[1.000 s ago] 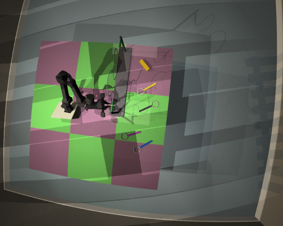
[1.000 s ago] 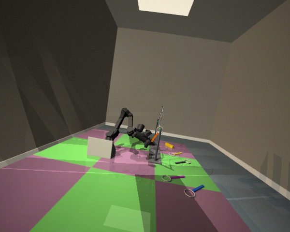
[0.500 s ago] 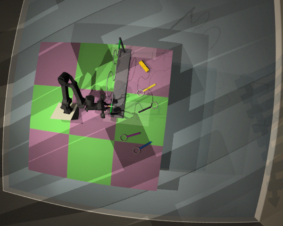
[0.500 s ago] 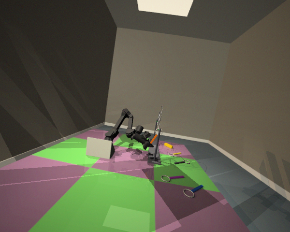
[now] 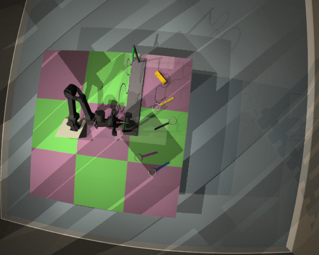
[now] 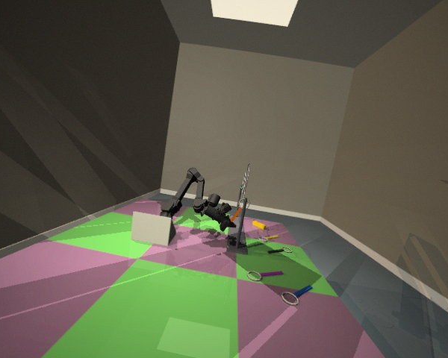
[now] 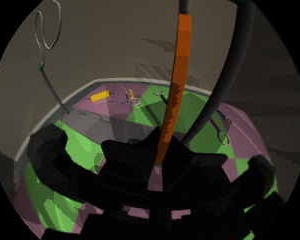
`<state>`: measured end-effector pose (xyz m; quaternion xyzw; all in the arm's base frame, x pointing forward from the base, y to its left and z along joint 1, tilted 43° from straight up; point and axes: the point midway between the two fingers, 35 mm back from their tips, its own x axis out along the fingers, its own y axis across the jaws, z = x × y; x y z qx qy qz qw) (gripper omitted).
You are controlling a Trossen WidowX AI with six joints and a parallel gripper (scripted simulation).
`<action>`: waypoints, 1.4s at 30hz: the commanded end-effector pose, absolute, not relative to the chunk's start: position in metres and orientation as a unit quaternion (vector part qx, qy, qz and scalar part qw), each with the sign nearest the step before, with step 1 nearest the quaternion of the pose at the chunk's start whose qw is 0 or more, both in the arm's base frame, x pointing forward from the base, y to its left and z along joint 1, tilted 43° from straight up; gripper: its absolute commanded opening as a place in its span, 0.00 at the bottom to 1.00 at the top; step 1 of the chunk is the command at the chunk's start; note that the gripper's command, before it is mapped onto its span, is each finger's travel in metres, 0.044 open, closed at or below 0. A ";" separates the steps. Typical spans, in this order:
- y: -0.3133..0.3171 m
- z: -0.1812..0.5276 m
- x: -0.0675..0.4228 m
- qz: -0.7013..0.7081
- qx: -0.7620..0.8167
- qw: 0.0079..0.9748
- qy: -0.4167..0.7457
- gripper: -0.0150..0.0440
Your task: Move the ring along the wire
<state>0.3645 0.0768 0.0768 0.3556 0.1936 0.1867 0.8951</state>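
Note:
My gripper [image 7: 160, 130] [image 6: 231, 223] [image 5: 117, 122] is shut on the lower end of the orange handle [image 7: 176, 83] [image 6: 236, 212]. The handle rises steeply to its ring [image 6: 243, 202], which sits around the green part of the wire [image 5: 123, 125] beside the near dark post [image 7: 236, 54]. The top of the ring is cut off in the wrist view. The thin grey wire [image 7: 46, 23] [image 6: 246, 175] [image 5: 120, 92] winds away along the dark base board [image 5: 134, 90] to the far post with its green part [image 5: 133, 52].
A yellow block [image 5: 160, 77] [image 6: 258, 224] and several spare rings with yellow [image 5: 166, 101], black [image 5: 162, 125], purple [image 5: 148, 154] [image 6: 271, 274] and blue [image 5: 162, 166] [image 6: 302, 290] handles lie on the floor right of the board. The arm stands on a beige block [image 5: 67, 132] [image 6: 151, 229].

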 end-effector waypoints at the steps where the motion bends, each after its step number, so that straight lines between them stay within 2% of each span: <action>1: 0.077 0.077 0.364 0.187 0.356 0.895 0.194 0.22; 8: 0.076 0.077 0.363 0.187 0.356 0.895 0.194 0.53; 24: 0.053 0.087 0.322 0.185 0.357 0.894 0.195 0.53; 42: 0.053 0.087 0.322 0.185 0.357 0.894 0.195 0.53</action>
